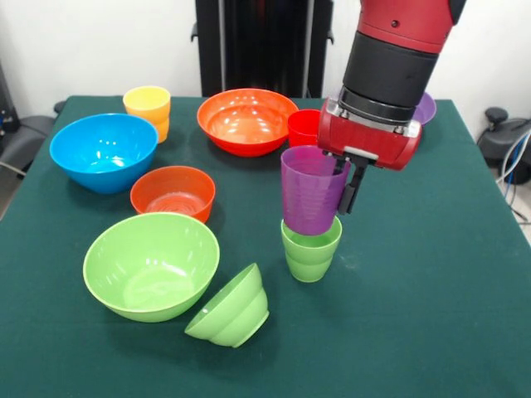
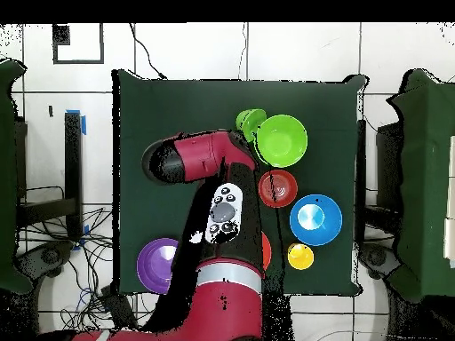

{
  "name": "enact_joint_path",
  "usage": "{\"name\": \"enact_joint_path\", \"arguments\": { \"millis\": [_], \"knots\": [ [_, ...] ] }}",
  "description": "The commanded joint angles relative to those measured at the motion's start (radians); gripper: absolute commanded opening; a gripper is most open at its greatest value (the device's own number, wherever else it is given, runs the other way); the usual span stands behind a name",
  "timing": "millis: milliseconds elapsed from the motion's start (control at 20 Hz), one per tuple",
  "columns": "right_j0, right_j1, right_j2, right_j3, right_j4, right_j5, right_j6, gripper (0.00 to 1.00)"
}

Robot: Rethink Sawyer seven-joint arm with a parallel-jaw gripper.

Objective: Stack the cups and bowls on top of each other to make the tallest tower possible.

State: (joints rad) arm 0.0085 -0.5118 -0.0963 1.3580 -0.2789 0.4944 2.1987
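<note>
The purple cup [image 1: 312,192] is held upright with its base just above the light green cup [image 1: 311,251] at mid-table. My gripper [image 1: 341,192] comes down from above and is shut on the purple cup's right rim, one dark finger [image 1: 349,189] outside the wall. The yellow cup [image 1: 148,109] and red cup [image 1: 302,127] stand at the far side. The large bowls are blue [image 1: 104,152], orange [image 1: 247,121], light green [image 1: 151,265] and purple [image 1: 426,108], the last half hidden behind the arm. In the overhead view the arm hides the gripper and the purple and light green cups.
The small orange-red bowl [image 1: 172,192] sits upright between the blue and green bowls. The small light green bowl [image 1: 230,308] lies tipped on its side against the large green bowl. The overhead view shows the green bowl [image 2: 282,140], blue bowl [image 2: 315,220] and purple bowl [image 2: 158,265].
</note>
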Motion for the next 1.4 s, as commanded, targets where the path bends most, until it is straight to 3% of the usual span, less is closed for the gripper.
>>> {"name": "enact_joint_path", "arguments": {
  "millis": [50, 950, 1000, 1400],
  "knots": [
    [0.023, 0.067, 0.034, 0.047, 0.019, -0.035, 0.124, 0.0],
    [0.01, 0.06, 0.037, 0.069, 0.016, -0.047, 0.09, 0.0],
    [0.01, 0.06, 0.035, 0.07, 0.025, -0.044, 0.103, 1.0],
    [0.012, 0.066, 0.038, 0.06, 0.027, -0.04, 0.1, 1.0]
  ]
}}
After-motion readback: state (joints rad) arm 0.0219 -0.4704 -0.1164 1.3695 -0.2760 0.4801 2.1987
